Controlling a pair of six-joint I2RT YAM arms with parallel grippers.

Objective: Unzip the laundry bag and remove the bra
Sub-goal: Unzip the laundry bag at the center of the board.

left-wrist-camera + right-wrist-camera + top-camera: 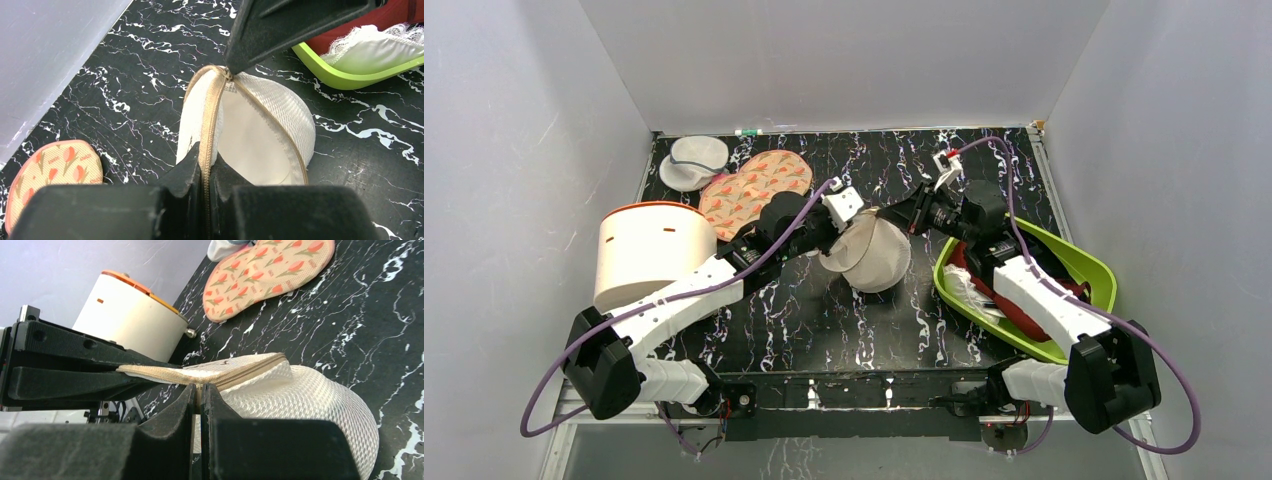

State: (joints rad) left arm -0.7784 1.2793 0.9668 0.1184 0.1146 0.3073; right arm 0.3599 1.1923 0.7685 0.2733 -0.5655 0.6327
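Observation:
The cream-white mesh laundry bag (879,258) hangs from my two grippers above mid-table, its tan zipper partly open at the top. My left gripper (842,243) is shut on the zipper rim (206,160) at the bag's left side. My right gripper (892,222) is shut on the zipper (201,389) at the bag's top, where the two rims part; its fingers (280,25) show in the left wrist view. The opening shows only a pale cream inside (250,145). No red bra shows in any view. The right wrist view shows the bag's mesh dome (305,400).
A white tub with an orange rim (649,250) stands at the left. A tulip-patterned pod (754,185) and a greyish mesh pod (694,162) lie at the back left. A green basin (1074,250) with maroon garments (1024,315) sits under my right arm.

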